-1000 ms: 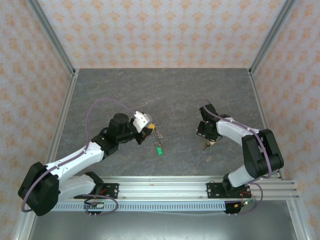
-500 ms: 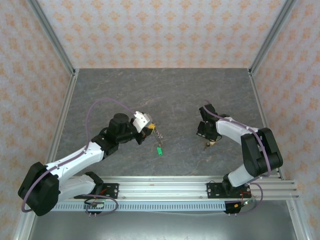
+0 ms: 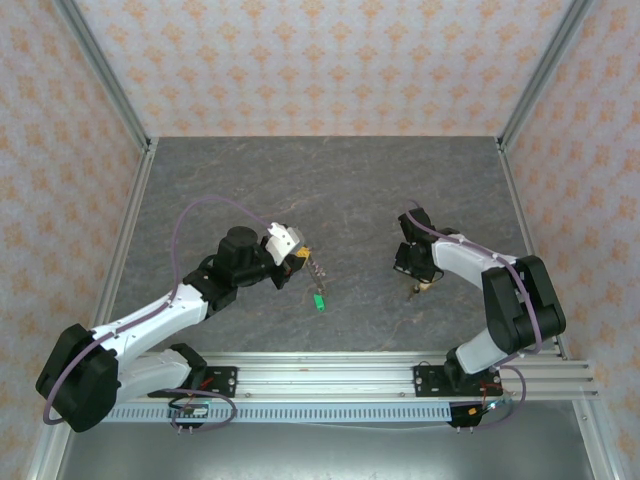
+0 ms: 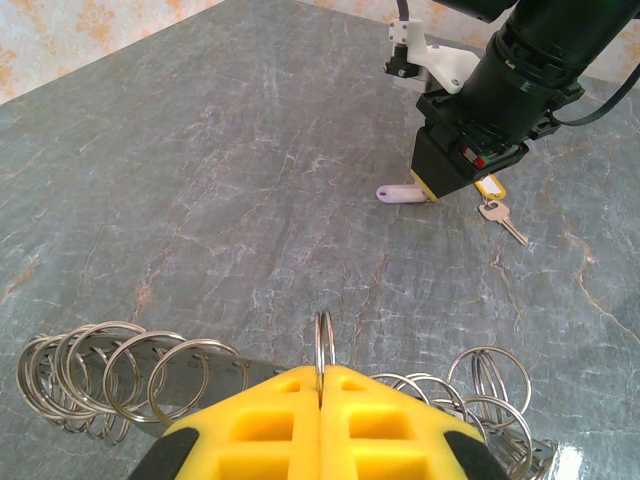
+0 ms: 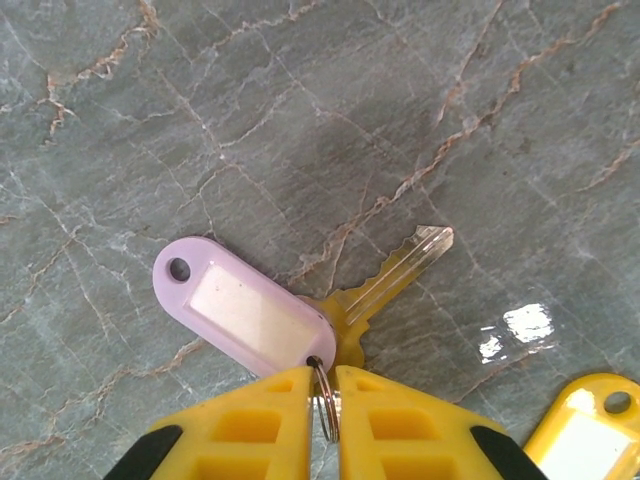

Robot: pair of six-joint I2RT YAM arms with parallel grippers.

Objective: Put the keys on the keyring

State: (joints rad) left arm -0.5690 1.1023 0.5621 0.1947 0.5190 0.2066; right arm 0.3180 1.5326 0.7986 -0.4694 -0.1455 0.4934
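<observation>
One pinch: left jaws keyring (image 4: 322, 342), right jaws still part open around the key's ring.

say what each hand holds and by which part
The left hand pinches one loop of the keyring; right hand, nothing yet, its fingers part open around the split ring on the key.

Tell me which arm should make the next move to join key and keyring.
Probably right. The right claw is part open around the small ring joining the key and lavender tag; the left claw holds a keyring loop upright, a steady target.

Lab robot cell: aluminium frame (image 3: 104, 70), patterned panels (image 3: 330, 60).
</observation>
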